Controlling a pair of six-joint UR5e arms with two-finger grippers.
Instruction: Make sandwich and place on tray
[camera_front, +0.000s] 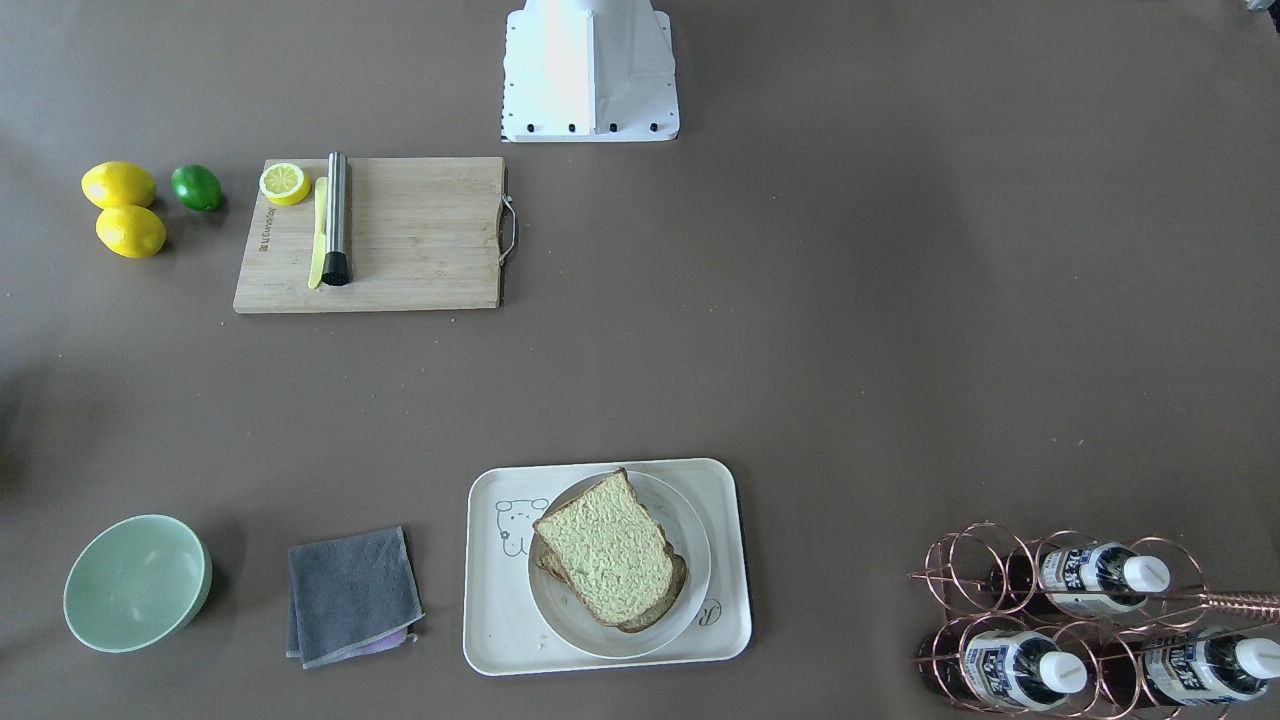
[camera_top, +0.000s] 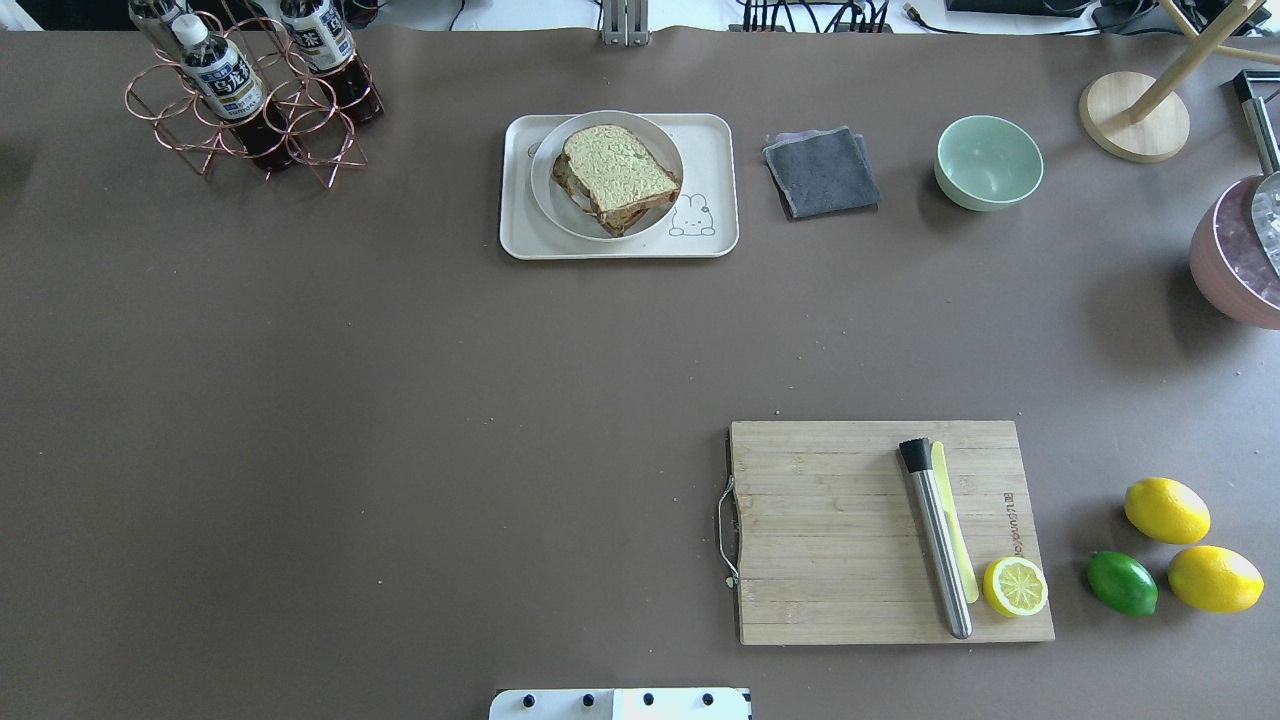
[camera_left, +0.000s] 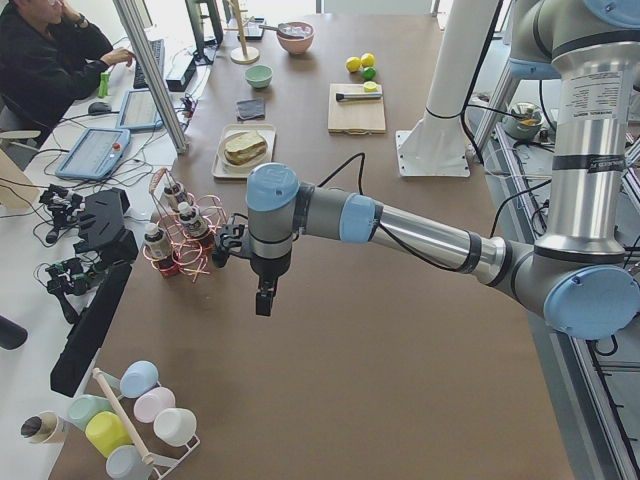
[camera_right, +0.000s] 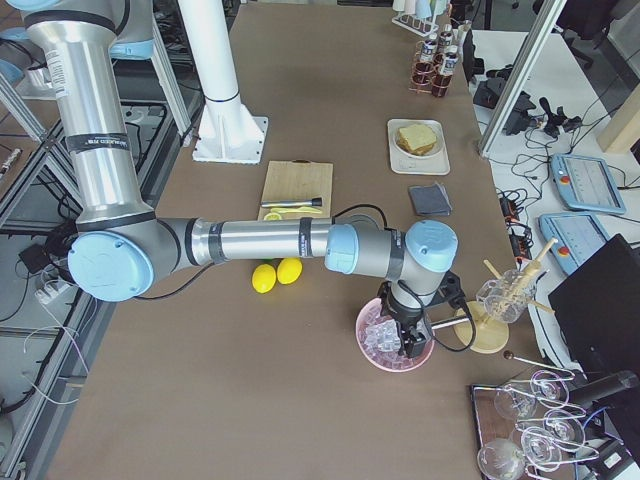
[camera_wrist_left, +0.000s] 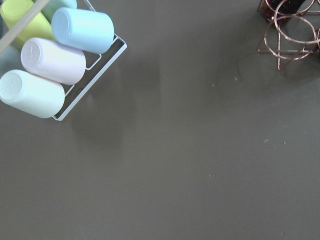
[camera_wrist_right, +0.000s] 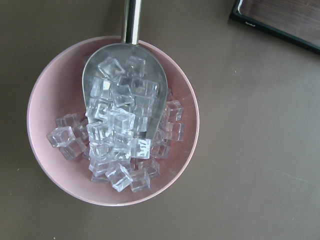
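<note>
Lower centre, front view: sandwich (camera_front: 606, 552) on plate (camera_front: 692, 560) on tray (camera_front: 492, 622), lower slice mostly hidden | left fingers (camera_left: 263, 300), right fingers (camera_right: 408, 346): cannot tell spread

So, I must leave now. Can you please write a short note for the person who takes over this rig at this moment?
The left gripper hangs over bare table; open or shut, I cannot tell.
The right gripper hangs over the pink ice bowl; again I cannot tell.
The sandwich, two stacked bread slices, lies on the round plate, which stands on the tray. Its filling is hidden.
Done, it seems: sandwich built and on the tray.
Left: probably nothing; perhaps check the filling.
</note>
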